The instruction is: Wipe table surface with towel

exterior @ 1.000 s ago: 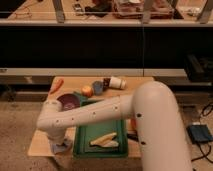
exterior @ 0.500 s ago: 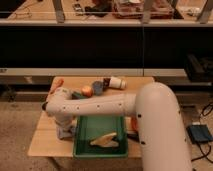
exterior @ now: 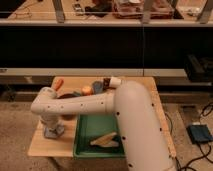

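Note:
A small wooden table (exterior: 46,146) stands in front of me. My arm reaches from the lower right across to its left side and bends down there. My gripper (exterior: 52,131) points down at the table's left part and rests on a grey-blue crumpled patch that looks like the towel (exterior: 50,134). The gripper's wrist hides most of the towel.
A green tray (exterior: 95,129) holding a pale beige object (exterior: 105,141) sits on the table's front middle. At the back are an orange carrot (exterior: 58,84), a dark bowl (exterior: 66,95), an orange fruit (exterior: 87,90), a dark can (exterior: 97,86) and a tipped white cup (exterior: 115,82). Dark shelving stands behind.
The arm's elbow rose and swung over the table's left side. The gripper shifted from the front left of the table further back and then a little left.

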